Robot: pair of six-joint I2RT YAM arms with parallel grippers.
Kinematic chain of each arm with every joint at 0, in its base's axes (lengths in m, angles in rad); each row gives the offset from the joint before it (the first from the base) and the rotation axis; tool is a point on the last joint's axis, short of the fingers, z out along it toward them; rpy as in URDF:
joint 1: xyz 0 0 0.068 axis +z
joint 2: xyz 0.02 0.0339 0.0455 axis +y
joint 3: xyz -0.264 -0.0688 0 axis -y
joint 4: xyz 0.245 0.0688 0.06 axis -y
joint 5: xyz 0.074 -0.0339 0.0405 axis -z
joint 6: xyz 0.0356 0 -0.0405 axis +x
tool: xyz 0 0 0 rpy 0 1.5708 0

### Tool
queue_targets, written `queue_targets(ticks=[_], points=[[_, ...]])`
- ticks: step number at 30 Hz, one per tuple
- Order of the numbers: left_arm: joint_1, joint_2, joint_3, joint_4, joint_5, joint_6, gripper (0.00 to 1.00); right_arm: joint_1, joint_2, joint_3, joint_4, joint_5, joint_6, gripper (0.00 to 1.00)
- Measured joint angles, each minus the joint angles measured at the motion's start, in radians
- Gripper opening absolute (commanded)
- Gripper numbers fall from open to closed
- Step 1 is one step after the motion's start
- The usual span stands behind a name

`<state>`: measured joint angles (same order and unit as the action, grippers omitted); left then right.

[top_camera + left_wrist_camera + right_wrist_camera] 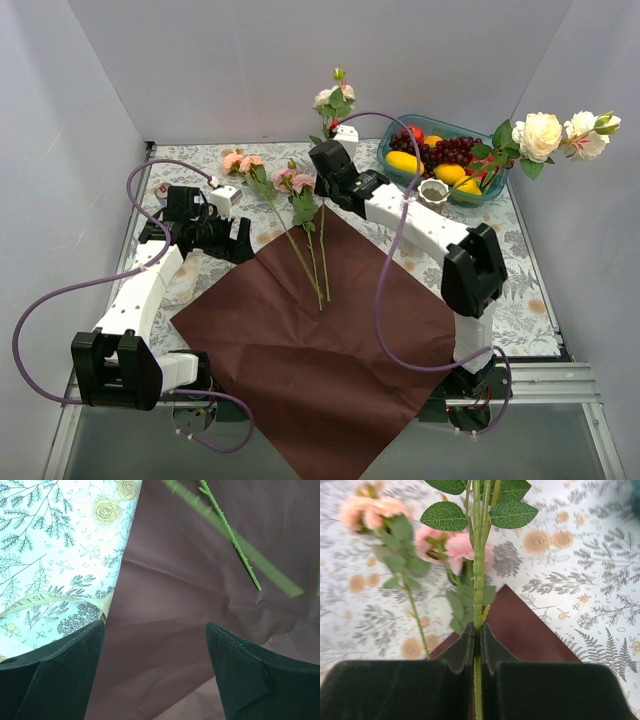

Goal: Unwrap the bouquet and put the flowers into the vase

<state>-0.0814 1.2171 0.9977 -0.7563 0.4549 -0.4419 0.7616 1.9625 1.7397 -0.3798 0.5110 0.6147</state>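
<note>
The dark red paper (330,350) lies unfolded flat on the table. Two pink flowers (292,182) lie across its far corner, stems on the paper; the right wrist view shows their blooms (457,547) on the cloth. My right gripper (325,156) (478,642) is shut on the green stem (478,575) of a third flower, whose cream-pink bloom (335,97) rises beyond it. The small white vase (433,193) holds cream flowers (541,135) leaning right. My left gripper (240,240) (155,625) hangs open over the paper's left edge, holding nothing.
A teal bowl (485,190) of fruit stands right behind the vase at the back right. A cream ribbon (50,599) lies on the patterned tablecloth (50,540) by my left fingers. Grey walls close in the table on three sides.
</note>
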Motion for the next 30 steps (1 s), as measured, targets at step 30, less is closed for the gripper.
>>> queue_targets(ticks=[30], points=[[0.0,0.006,0.029,-0.011,0.058,-0.019,0.81,0.111,-0.803,-0.401,0.976,0.003,-1.117,0.01]])
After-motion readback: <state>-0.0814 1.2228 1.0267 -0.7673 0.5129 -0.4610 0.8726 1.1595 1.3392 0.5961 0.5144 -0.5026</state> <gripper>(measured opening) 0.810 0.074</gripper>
